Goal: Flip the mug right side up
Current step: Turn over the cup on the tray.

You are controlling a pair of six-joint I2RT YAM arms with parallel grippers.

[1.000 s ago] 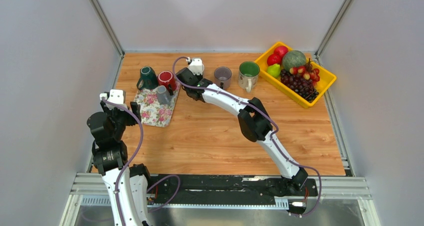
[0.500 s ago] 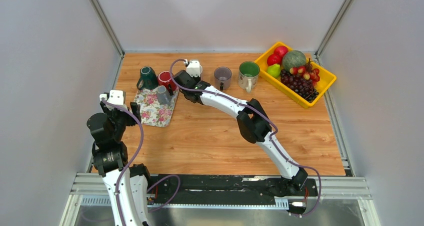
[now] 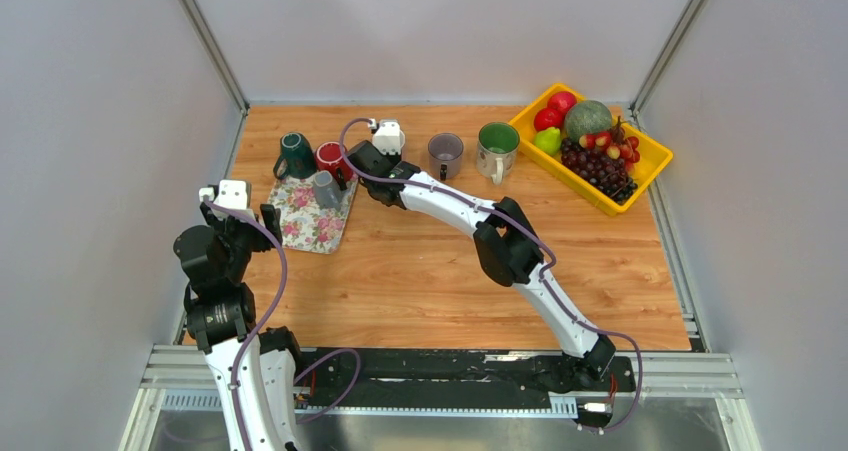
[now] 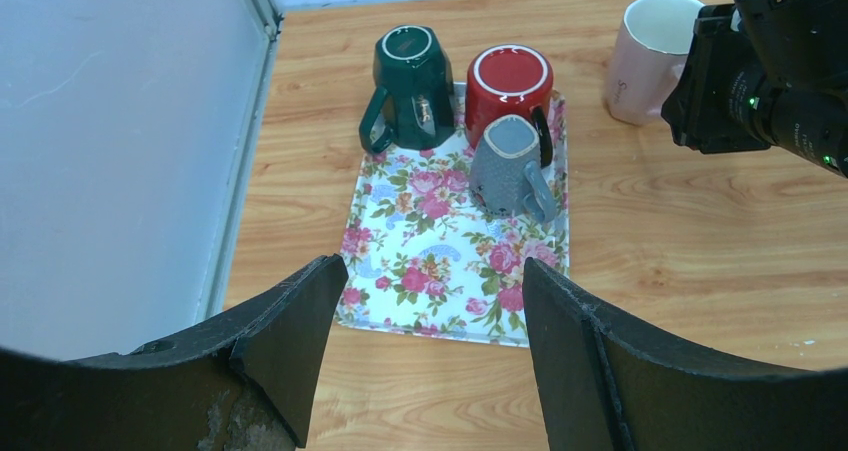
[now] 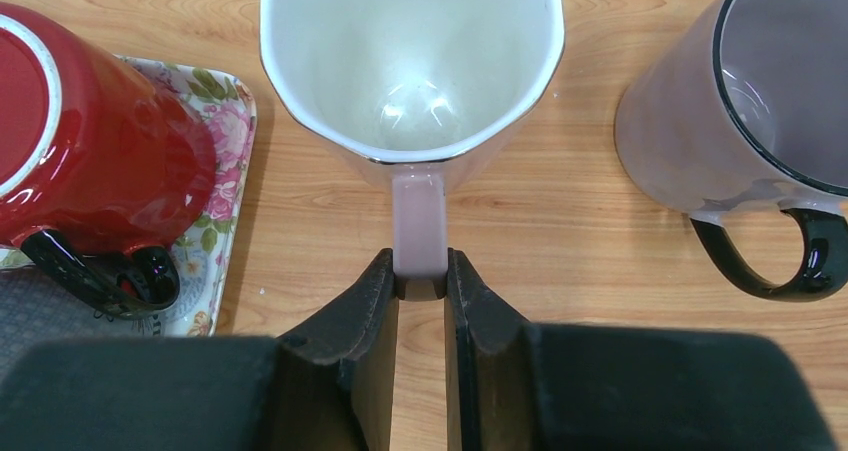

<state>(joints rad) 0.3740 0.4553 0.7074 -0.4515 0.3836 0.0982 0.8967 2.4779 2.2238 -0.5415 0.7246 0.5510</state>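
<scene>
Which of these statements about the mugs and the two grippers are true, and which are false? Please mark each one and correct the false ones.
1. The right gripper is shut on the handle of the pink mug. True.
2. The pink mug lies on its side. False: it is upright, with its mouth up.
3. The red mug stands upside down on the floral tray. True.
4. The left gripper holds a mug. False: it is open and holds nothing.
</scene>
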